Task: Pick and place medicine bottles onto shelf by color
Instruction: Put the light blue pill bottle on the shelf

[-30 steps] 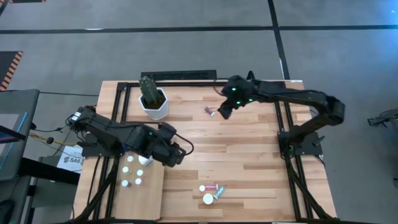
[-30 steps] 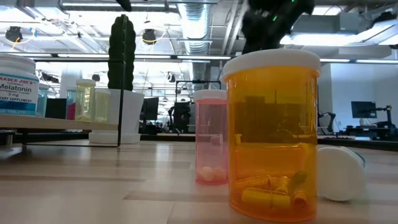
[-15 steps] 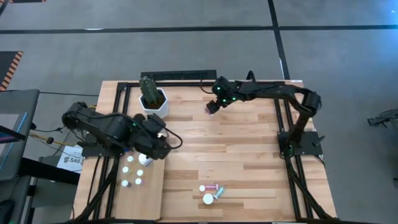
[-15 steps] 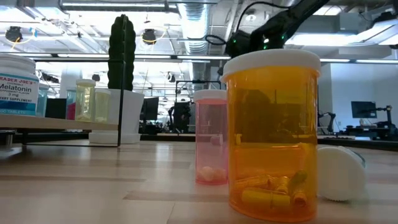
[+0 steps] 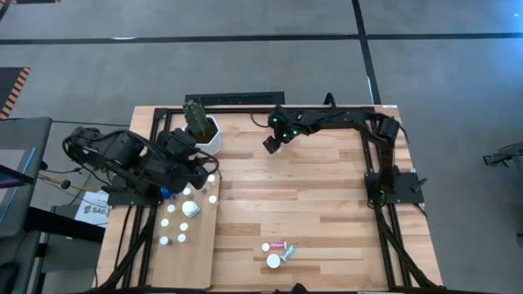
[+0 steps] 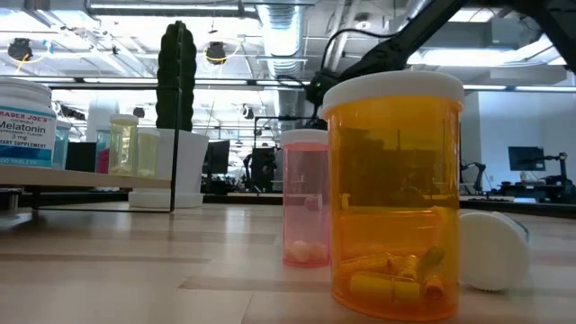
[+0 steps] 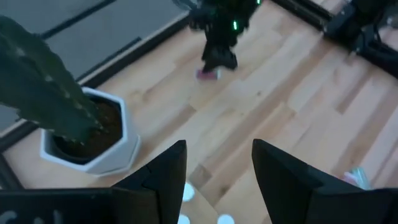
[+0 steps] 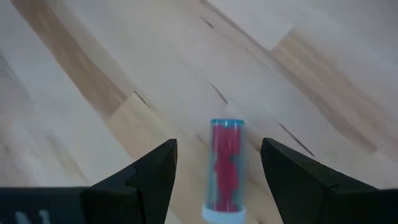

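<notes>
A pink medicine bottle (image 8: 226,163) with a white cap lies on its side on the far middle of the table. My right gripper (image 8: 219,145) hangs open just over it, one finger on each side, touching nothing; in the high view this gripper (image 5: 270,145) hides the bottle. My left gripper (image 7: 217,148) is open and empty, raised above the far end of the shelf (image 5: 196,253) beside the plant pot. Several white-capped bottles (image 5: 173,231) stand on the shelf. Near the front edge an amber bottle (image 6: 396,193) and a pink one (image 6: 306,198) stand upright.
A white hexagonal pot with a cactus (image 5: 201,131) stands at the far left, close to my left gripper. A white-capped teal bottle (image 5: 272,261) lies by the front cluster. Black frame rails (image 5: 372,163) run along the table's left and right sides. Bare planks (image 5: 310,196) fill the middle.
My left gripper has risen from the shelf's right edge and drawn back toward the far left, near the plant pot, rolling somewhat. My right gripper has come down and leftward over the lying pink bottle. Neither gap has changed, and no bottle has moved.
</notes>
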`<action>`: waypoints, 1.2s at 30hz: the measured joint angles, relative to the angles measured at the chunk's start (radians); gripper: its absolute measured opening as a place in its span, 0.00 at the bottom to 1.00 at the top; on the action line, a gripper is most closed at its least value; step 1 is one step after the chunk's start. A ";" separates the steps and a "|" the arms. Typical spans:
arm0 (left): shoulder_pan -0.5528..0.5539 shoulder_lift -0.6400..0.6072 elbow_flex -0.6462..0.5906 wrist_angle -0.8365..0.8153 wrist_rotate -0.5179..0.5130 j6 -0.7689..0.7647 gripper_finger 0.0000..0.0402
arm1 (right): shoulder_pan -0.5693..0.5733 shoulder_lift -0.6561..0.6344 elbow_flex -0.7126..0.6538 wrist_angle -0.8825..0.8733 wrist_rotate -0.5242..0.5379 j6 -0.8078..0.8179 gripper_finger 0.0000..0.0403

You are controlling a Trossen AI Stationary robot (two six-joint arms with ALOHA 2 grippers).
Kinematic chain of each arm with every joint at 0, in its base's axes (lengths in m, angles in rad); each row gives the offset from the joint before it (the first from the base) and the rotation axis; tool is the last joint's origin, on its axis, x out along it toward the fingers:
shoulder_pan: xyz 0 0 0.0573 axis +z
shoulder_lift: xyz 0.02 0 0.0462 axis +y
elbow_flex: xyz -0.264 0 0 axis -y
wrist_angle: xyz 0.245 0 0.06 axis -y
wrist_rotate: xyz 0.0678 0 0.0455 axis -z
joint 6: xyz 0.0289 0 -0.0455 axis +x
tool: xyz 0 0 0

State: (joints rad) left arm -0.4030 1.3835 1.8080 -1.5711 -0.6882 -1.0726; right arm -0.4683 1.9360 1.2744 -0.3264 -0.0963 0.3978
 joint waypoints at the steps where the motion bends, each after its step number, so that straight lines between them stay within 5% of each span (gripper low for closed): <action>1: 0.000 -0.004 0.000 0.000 -0.010 -0.001 0.42 | 0.000 0.017 0.013 -0.009 0.000 -0.011 0.63; 14: 0.000 -0.008 -0.001 0.000 -0.029 -0.012 0.42 | 0.003 0.147 0.130 -0.112 0.015 -0.111 0.61; 25: 0.000 -0.008 -0.001 0.000 -0.033 -0.010 0.42 | 0.005 0.145 0.131 -0.144 0.029 -0.097 0.29; 30: 0.000 -0.008 -0.001 0.000 -0.033 -0.010 0.42 | 0.008 0.089 0.128 -0.174 -0.011 -0.073 0.23; 36: 0.000 -0.008 -0.002 0.000 -0.063 -0.009 0.42 | 0.008 -0.096 0.128 -0.183 -0.030 -0.055 0.29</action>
State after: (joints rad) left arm -0.4030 1.3758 1.8065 -1.5707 -0.7510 -1.0812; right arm -0.4599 1.8397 1.4027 -0.5096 -0.1260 0.3432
